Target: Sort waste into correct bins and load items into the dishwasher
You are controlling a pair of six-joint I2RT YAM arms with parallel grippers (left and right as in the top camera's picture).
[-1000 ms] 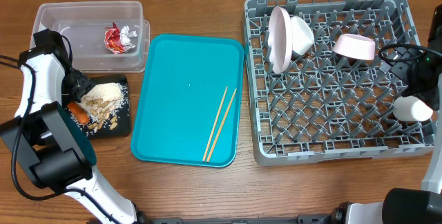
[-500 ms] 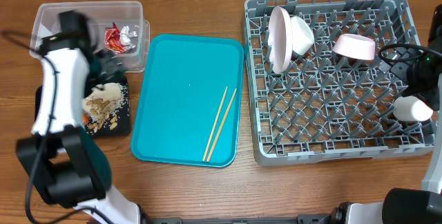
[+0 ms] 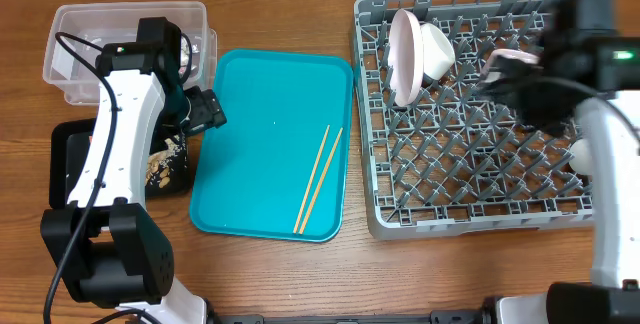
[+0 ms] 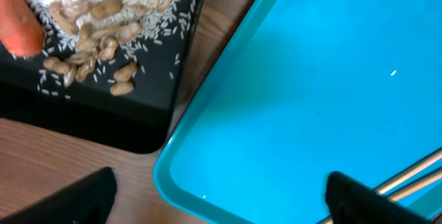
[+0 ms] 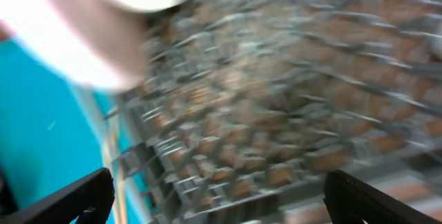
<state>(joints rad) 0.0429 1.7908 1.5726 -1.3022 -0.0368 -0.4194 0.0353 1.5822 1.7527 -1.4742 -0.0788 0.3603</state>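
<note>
- Left gripper (image 4: 219, 198) has swung off the black tray (image 4: 103, 117) since a second ago. It now hangs over the teal tray's (image 3: 265, 94) left edge, fingers spread wide, nothing held.
- Right gripper (image 5: 221, 198) has swept in across the dish rack (image 3: 470, 189), also spread wide and empty. Its wrist view is motion-blurred.
- Chopsticks (image 3: 320, 179) lie side by side on the teal tray — well apart from both grippers.
- Carrot (image 4: 17, 23) and peanuts (image 4: 90, 37) sit in the black tray.
- Likely step: fetch the chopsticks. Set the jaws across both sticks and close near mid-length, so neither rolls free.
</note>
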